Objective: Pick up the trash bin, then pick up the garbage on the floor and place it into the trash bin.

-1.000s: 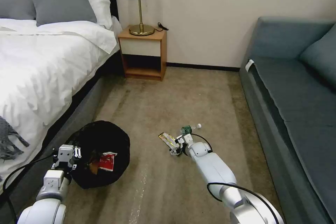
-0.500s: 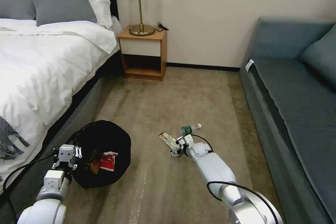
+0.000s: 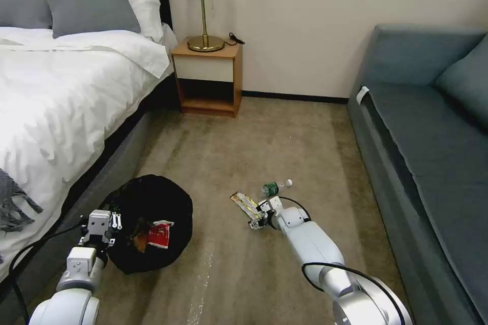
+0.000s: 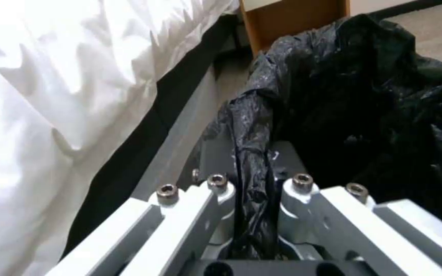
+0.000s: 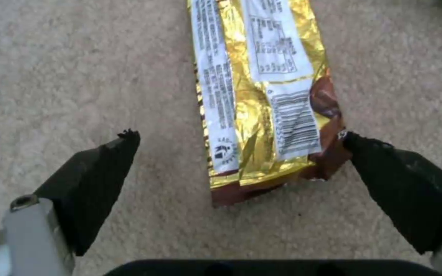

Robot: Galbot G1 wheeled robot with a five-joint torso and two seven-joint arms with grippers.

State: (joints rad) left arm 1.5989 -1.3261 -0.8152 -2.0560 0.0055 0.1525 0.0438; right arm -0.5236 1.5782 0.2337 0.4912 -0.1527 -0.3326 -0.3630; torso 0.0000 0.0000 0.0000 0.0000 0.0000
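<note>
My left gripper (image 4: 254,199) has its fingers (image 4: 216,191) closed tight on a fold of the black bag at the rim of the trash bin (image 3: 147,223), which hangs from those fingers, held up off the floor (image 3: 264,142), beside the bed (image 3: 61,101). Inside the bin I see a red-and-white wrapper (image 3: 158,236) and a tan scrap next to it.

My right gripper (image 5: 241,168) is down at the carpet with its fingers (image 5: 103,168) spread wide and holding nothing. The near end of the gold snack wrapper (image 5: 262,115) lies flat between them, much closer to one finger, whose tip is at the wrapper's edge, and well apart from the other. Just beyond the fingers and the wrapper, the clear bottle (image 3: 275,186) with a green label lies on its side.
</note>
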